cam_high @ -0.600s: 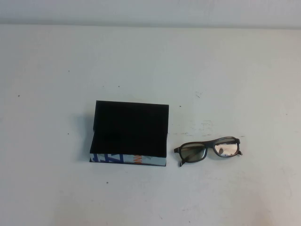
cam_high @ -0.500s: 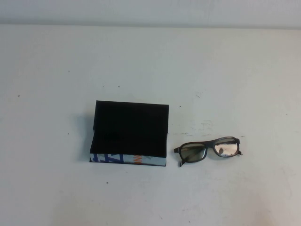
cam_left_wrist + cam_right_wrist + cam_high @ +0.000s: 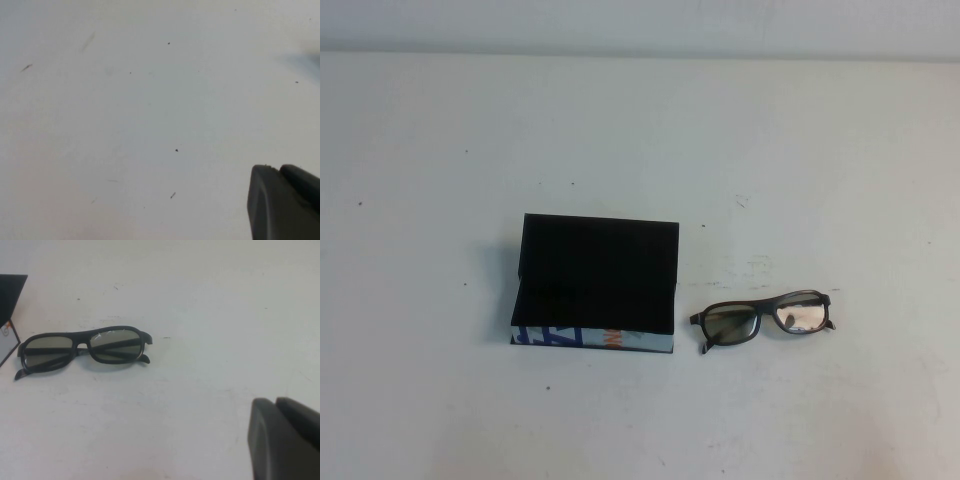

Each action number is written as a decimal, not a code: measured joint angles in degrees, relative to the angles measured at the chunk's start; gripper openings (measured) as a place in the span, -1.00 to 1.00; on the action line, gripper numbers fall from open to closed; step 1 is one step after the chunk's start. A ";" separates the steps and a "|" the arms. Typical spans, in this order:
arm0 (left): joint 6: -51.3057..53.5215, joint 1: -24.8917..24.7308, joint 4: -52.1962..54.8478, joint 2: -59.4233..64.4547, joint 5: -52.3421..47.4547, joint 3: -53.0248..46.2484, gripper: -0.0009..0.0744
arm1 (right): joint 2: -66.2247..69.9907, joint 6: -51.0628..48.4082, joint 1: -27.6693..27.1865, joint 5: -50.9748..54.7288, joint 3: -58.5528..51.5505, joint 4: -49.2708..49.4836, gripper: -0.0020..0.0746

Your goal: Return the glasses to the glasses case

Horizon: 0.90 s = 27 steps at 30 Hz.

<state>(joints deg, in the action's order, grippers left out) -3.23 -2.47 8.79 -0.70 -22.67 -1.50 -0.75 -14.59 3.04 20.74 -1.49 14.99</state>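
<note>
On the white table, just below the centre of the high view, the glasses case sits with its black lid raised toward the back and its white, blue-and-orange printed front facing the lower edge of the frame. Just to its right, lower right of centre, the glasses lie apart from the case, folded, dark frame and grey-tinted lenses resting flat on the tabletop. Neither of my arms appears in that high view. My right gripper shows as a dark shape at the lower right of its wrist view, well apart from the glasses; my left gripper hangs over bare table. Both pincers are together, holding nothing.
</note>
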 joint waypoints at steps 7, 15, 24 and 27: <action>0.00 0.00 0.00 0.00 0.00 0.00 -0.99 | 0.00 0.00 0.00 0.00 0.00 0.00 -0.98; 0.00 0.00 0.00 0.00 0.00 0.00 -0.99 | 0.00 0.00 0.00 -0.08 0.00 1.28 -0.98; 0.00 0.00 0.00 0.00 0.00 0.00 -0.99 | 0.00 0.00 0.00 -1.49 -0.09 10.93 -0.98; 0.00 0.00 0.00 0.00 0.00 0.00 -0.99 | 0.00 0.00 0.00 -5.92 -0.09 20.54 -0.98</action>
<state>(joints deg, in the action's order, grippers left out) -3.23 -2.47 8.79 -0.70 -22.67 -1.50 -0.75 -14.59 3.04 14.82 -1.58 35.53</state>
